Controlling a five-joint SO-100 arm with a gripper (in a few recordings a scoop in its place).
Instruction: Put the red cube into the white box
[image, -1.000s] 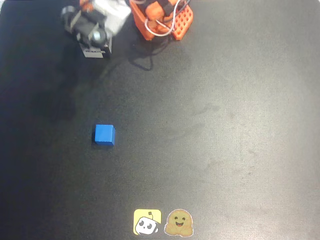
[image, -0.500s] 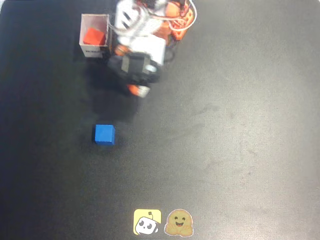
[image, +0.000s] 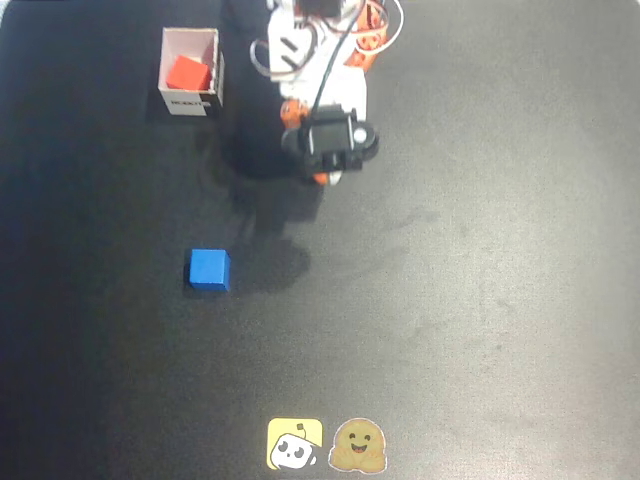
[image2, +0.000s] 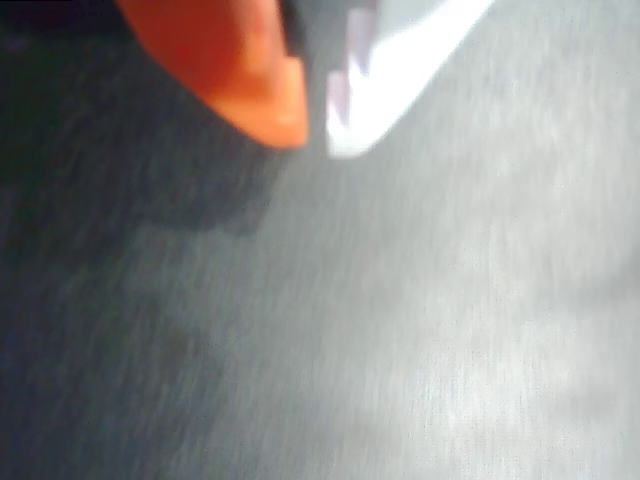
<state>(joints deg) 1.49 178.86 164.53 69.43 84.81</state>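
Here the red cube (image: 187, 73) sits inside the white box (image: 216, 68) at the table's (image: 480, 300) far left. The gripper (image2: 315, 130), blurred in the wrist view, shows fingertips nearly together, with nothing between them. The blue cube (image: 209, 269) lies apart.

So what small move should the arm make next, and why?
Probably just retract toward its base and stop. The red cube already lies inside the white box, and the gripper, nearly shut and empty, hangs over bare mat away from the box.

Wrist view blurred, perhaps motion.
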